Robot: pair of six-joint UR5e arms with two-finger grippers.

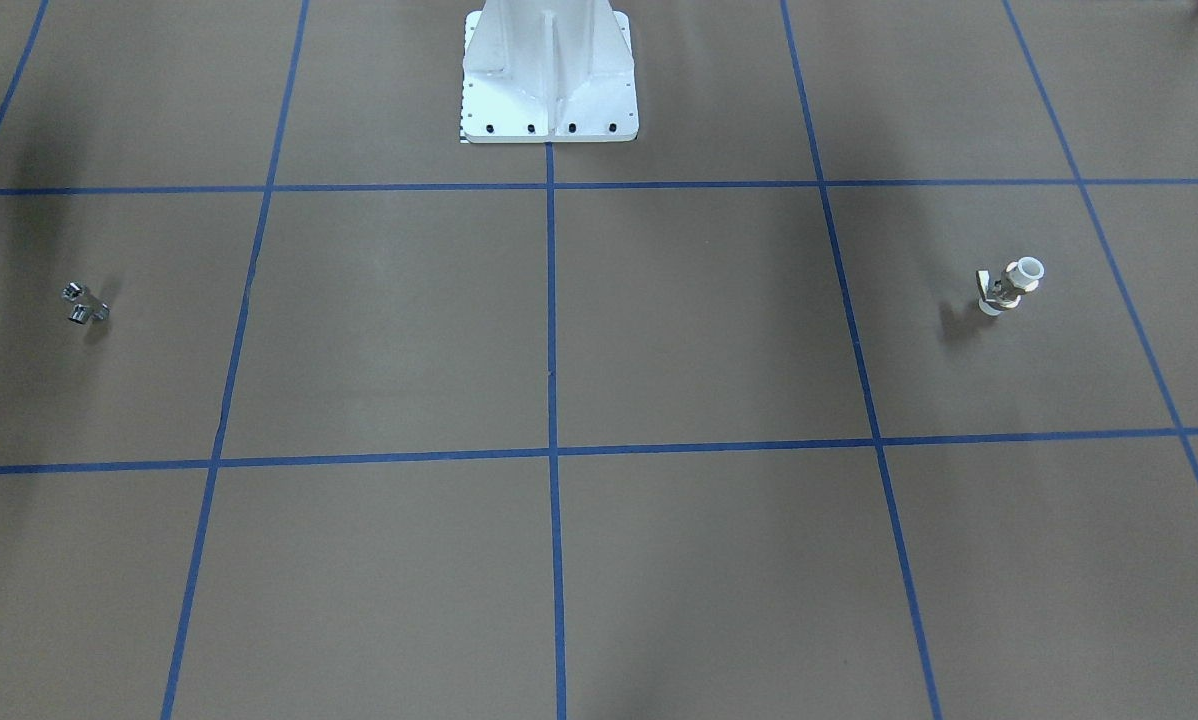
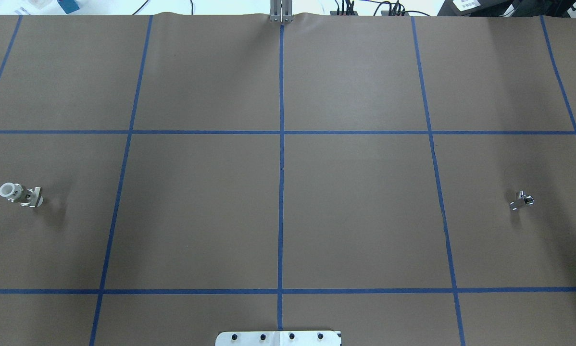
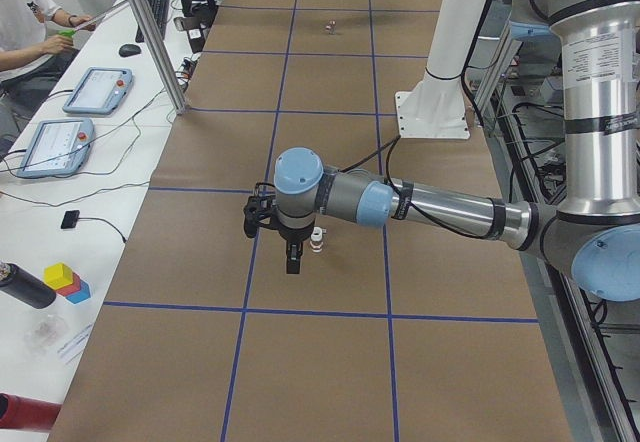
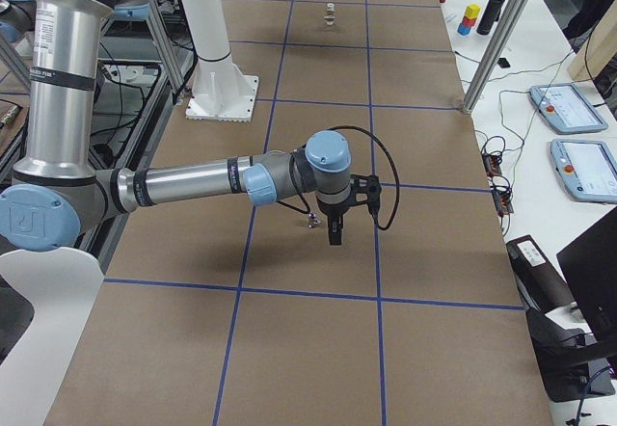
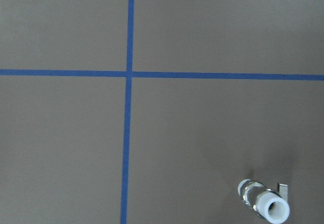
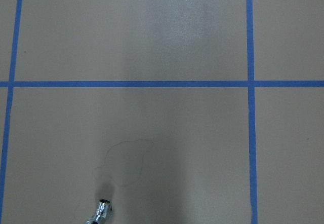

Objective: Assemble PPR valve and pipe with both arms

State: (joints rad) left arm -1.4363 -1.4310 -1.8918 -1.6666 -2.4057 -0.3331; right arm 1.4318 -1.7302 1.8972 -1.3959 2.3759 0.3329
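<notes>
The PPR valve [image 1: 1009, 285], with white ring ends and a silvery middle, stands on the brown table at my left end; it also shows in the overhead view [image 2: 21, 193] and low right in the left wrist view [image 5: 266, 201]. The pipe [image 1: 84, 303], a tiny chrome fitting, lies at my right end [image 2: 522, 200] and at the bottom edge of the right wrist view [image 6: 101, 211]. My left gripper [image 3: 292, 262] hangs high above the table, well clear of the valve [image 3: 317, 240]. My right gripper [image 4: 335, 235] hangs high above the table, well clear of the pipe [image 4: 310, 219]. Neither holds anything that I can see; I cannot tell whether they are open or shut.
The white robot pedestal [image 1: 549, 80] stands at the table's middle rear edge. Blue tape lines divide the table [image 2: 196, 216] into squares. An operators' bench with tablets [image 3: 95, 90], coloured blocks [image 3: 65, 280] and a metal post [image 3: 150, 37] runs along the far side.
</notes>
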